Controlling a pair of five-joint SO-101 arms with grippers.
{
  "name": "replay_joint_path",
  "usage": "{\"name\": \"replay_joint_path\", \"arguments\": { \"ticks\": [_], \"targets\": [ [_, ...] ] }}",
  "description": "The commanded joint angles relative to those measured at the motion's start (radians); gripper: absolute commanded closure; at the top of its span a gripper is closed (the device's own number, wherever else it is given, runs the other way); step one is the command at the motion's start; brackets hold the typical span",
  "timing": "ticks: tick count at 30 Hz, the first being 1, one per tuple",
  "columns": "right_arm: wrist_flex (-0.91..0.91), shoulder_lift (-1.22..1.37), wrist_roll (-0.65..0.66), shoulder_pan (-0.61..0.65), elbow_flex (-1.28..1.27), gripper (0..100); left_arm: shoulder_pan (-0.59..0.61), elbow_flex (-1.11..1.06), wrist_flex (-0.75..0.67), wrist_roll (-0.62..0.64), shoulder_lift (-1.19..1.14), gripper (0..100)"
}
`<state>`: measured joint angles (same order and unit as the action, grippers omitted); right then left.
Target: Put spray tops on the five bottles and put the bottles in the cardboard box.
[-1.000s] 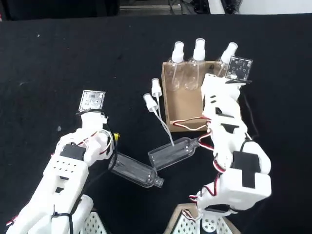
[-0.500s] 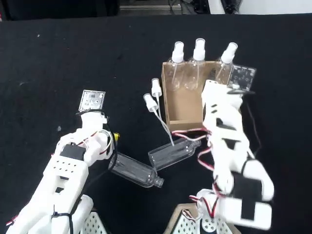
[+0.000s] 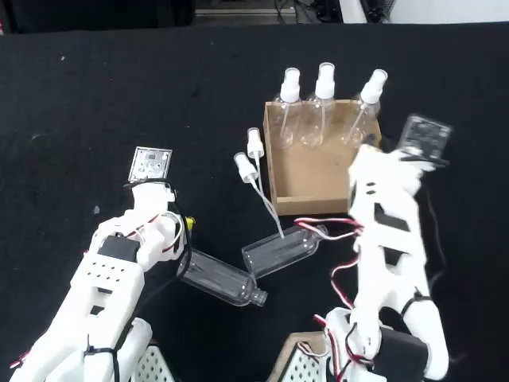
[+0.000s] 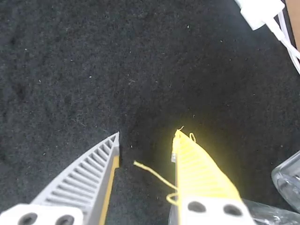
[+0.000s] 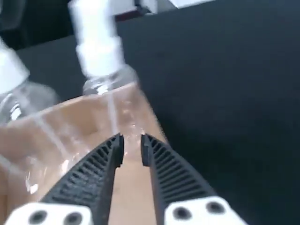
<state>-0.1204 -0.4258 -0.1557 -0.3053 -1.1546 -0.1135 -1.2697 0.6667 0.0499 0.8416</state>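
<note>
Right end effector (image 5: 131, 137) slightly apart at capped bottle (image 5: 101, 61); left end effector (image 4: 147, 133) partly open

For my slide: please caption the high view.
Three capped bottles rest in the cardboard box; two open bottles lie outside.

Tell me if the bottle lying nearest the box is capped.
Uncapped: the bottle lies with a bare neck; two loose spray tops lie beside the box.
</note>
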Motion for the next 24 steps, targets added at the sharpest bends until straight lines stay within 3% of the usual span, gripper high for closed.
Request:
{"name": "replay_joint_path", "arguments": {
  "ticks": [1,12,24],
  "targets": [
    [0.035,-0.012,-0.078,-0.055,0.101,98.8,0.008,0.041,-0.003,-0.008,0.02,82],
    [0.107,0.36,-0.141,-0.063,0.397,98.7,0.008,0.041,-0.003,-0.008,0.02,82],
    [0.138,-0.033,-0.129,-0.015,0.125,98.7,0.008,0.05,-0.005,-0.008,0.02,82]
  ]
}}
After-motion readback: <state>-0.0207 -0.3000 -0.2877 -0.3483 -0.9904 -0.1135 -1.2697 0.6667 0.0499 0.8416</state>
